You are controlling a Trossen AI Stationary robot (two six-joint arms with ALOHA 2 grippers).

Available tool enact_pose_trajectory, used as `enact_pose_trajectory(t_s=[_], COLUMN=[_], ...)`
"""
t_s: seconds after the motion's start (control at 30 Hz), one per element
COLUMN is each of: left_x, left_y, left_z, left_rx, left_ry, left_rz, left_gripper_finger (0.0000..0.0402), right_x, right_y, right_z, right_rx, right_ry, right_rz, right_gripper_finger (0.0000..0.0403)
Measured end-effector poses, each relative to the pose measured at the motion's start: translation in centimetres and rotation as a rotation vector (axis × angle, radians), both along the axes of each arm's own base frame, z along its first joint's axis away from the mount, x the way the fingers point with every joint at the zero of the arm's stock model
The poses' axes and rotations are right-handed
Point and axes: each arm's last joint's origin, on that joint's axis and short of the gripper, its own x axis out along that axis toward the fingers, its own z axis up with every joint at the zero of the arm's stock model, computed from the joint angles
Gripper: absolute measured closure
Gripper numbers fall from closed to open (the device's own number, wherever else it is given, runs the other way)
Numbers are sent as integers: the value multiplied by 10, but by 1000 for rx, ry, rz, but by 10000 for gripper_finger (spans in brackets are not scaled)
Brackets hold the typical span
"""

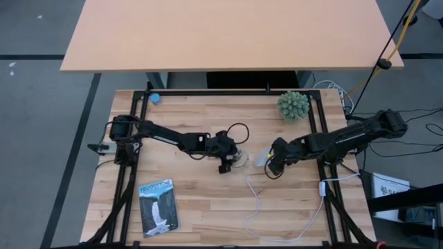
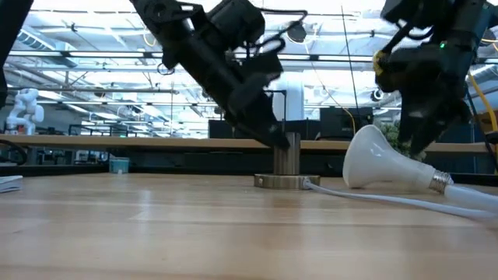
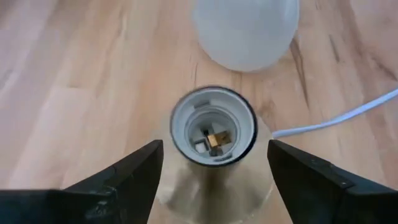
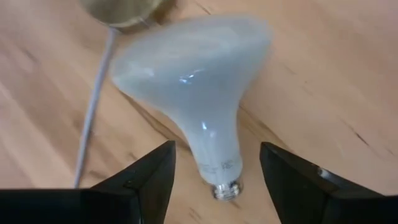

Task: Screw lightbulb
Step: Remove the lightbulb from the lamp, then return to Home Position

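Note:
The white frosted lightbulb [image 4: 193, 68] lies on its side on the wooden table, its metal screw end [image 4: 227, 188] pointing toward the right wrist camera. My right gripper [image 4: 217, 155] hovers open above it, one finger on each side of the bulb's neck, apart from it. The round metal socket [image 3: 213, 127] stands upright on its disc base [image 2: 282, 181], its mouth up. My left gripper [image 3: 214, 155] is open, with a finger on either side of the socket and a gap to each. The bulb's dome [image 2: 385, 162] rests just right of the socket.
A white cord [image 1: 277, 221] runs from the socket and loops toward the table's near edge. A green spiky ball [image 1: 293, 105] sits at the far right, a small blue object [image 1: 156, 97] at the far left, and a booklet [image 1: 158, 206] at the near left.

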Motion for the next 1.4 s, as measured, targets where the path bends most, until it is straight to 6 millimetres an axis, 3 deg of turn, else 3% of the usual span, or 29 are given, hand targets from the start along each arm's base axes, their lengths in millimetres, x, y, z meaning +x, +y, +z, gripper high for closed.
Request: enact_pose_trajectory(t_s=[0.23,0.37,0.5,0.63,0.73,0.87,1.07,1.4], left_x=[-27,-54,-98,-150,-180,-211,-244,-269], left_y=[-1,-3,5,16,20,19,14,9], left_z=[45,56,39,14,6,5,5,5], left_rx=[32,24,-86,-179,-212,-201,-182,-144], left_ry=[44,12,-162,-321,-439,-572,-715,-739], left_rz=[-35,-94,-149,-62,-3,2,-15,-32], left_gripper_finger=[109,109,109,109,109,109,109,109], right_x=[-22,-37,-54,-68,-67,-57,-51,-86], right_y=[5,18,29,29,30,29,31,16], right_z=[33,47,54,48,45,48,42,33], right_rx=[8,-197,-375,-474,-471,-671,-748,-696], right_ry=[-191,-308,-356,-252,-242,-319,-369,-526], right_rz=[44,135,215,302,247,121,70,11], right_gripper_finger=[177,177,177,177,177,177,177,177])
